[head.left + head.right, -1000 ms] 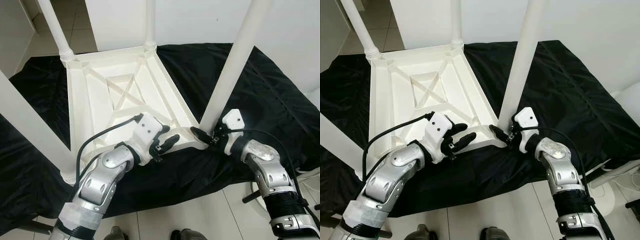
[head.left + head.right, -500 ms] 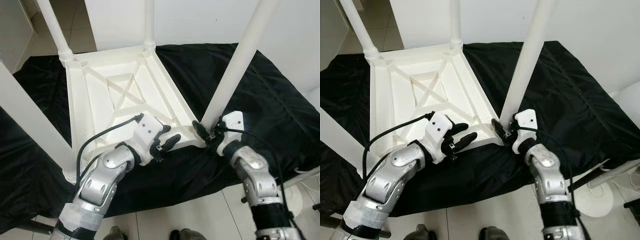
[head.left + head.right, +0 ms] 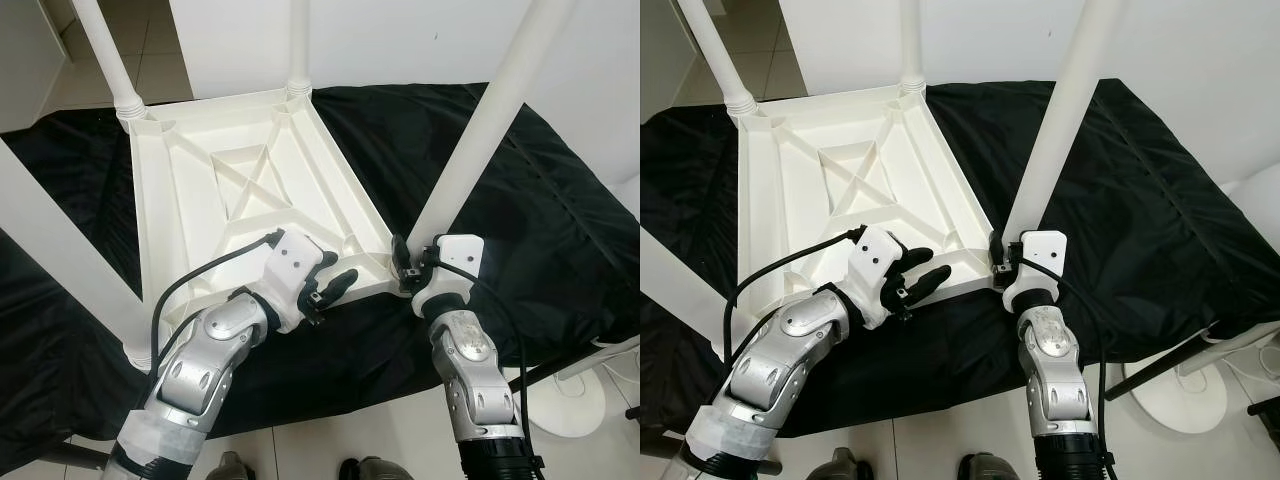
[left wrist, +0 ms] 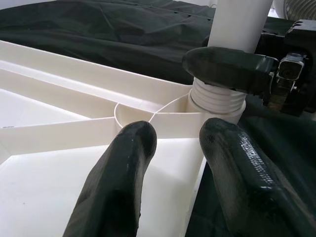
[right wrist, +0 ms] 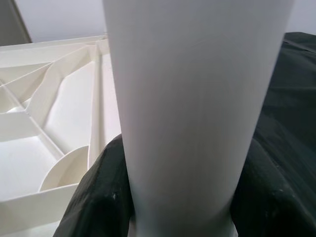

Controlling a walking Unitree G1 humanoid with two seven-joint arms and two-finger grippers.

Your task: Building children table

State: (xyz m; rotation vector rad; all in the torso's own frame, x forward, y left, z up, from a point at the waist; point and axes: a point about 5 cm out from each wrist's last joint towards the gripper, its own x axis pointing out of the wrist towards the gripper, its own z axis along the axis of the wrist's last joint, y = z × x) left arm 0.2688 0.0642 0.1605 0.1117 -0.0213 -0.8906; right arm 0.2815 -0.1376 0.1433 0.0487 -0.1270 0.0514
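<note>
A white plastic children's tabletop (image 3: pixel 240 190) lies upside down on a black cloth. Its near right leg (image 3: pixel 480 130) rises from the corner socket, where a ribbed collar (image 4: pixel 217 101) is visible. My right gripper (image 3: pixel 410 268) is shut on the base of this leg, with a black finger (image 5: pixel 98 197) pressed against each side of it. My left gripper (image 3: pixel 332 287) is open at the tabletop's near rim, a hand's width left of that corner. One finger (image 4: pixel 123 182) is over the inside and the other is outside the rim.
Three other legs stand upright: far left (image 3: pixel 105 50), far middle (image 3: pixel 298 40) and near left (image 3: pixel 50 240). The black cloth (image 3: pixel 540 200) spreads over a low surface. A white round stand base (image 3: pixel 575 400) sits on the tiled floor at the right.
My right forearm has swung in from the right to below the corner. The gripper has turned around the leg's base while staying shut on it. The left gripper stayed at the rim.
</note>
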